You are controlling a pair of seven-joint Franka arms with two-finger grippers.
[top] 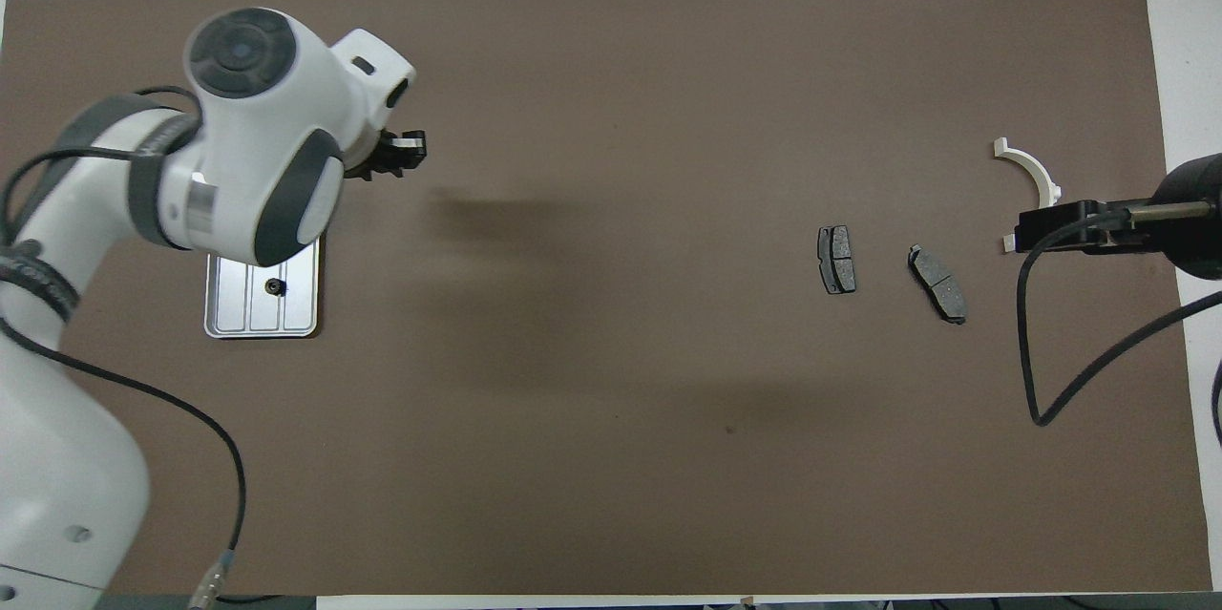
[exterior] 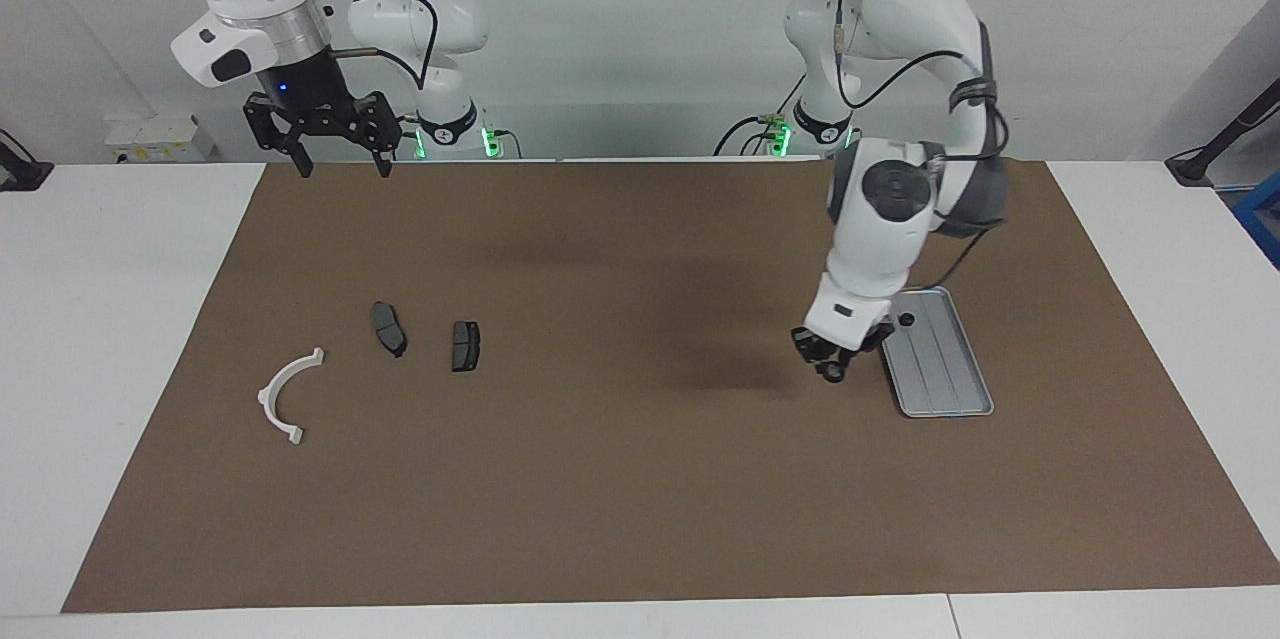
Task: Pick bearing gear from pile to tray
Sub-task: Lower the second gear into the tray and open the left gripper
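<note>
- No readable text, brand, number or sign shows in either view.
- The band on the left arm, upper left of the overhead view, shows no lettering that can be made out.
- The tray, mid-right of the facing view, carries no label.
- The mat, across the middle of the frame, is plain brown with no print.
</note>
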